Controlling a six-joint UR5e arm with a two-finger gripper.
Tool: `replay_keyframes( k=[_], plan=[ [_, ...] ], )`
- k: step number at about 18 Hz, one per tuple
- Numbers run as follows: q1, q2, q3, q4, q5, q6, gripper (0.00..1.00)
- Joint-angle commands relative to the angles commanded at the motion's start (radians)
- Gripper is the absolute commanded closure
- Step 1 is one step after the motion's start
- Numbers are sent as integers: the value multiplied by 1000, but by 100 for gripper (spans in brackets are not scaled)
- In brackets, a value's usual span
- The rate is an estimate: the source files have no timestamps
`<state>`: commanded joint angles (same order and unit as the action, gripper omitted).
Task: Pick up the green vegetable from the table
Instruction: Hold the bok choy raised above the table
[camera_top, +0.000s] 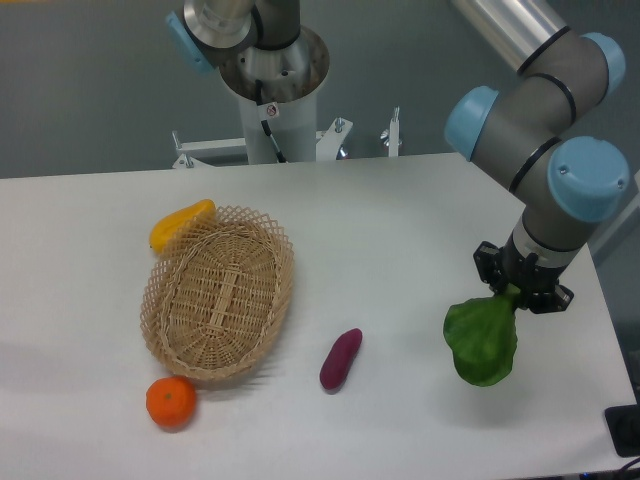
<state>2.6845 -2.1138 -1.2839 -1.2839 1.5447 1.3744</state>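
Observation:
The green vegetable (482, 341) hangs leaves-down at the right of the white table (400, 220); whether its lower leaves still touch the tabletop I cannot tell. My gripper (512, 293) is shut on its stem end, right above the dark green leaves. The stem itself is mostly hidden between the black fingers.
A wicker basket (218, 291) lies at the left-centre with a yellow-orange pepper (181, 223) behind it and an orange (170, 402) in front. A small purple sweet potato (341, 358) lies between basket and vegetable. The table's right edge (612, 330) is close to the gripper.

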Motion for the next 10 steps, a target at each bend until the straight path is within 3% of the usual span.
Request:
replay_keyframes(
  k=[10],
  plan=[
    [-2,2,-5,6,2,0,94]
  ],
)
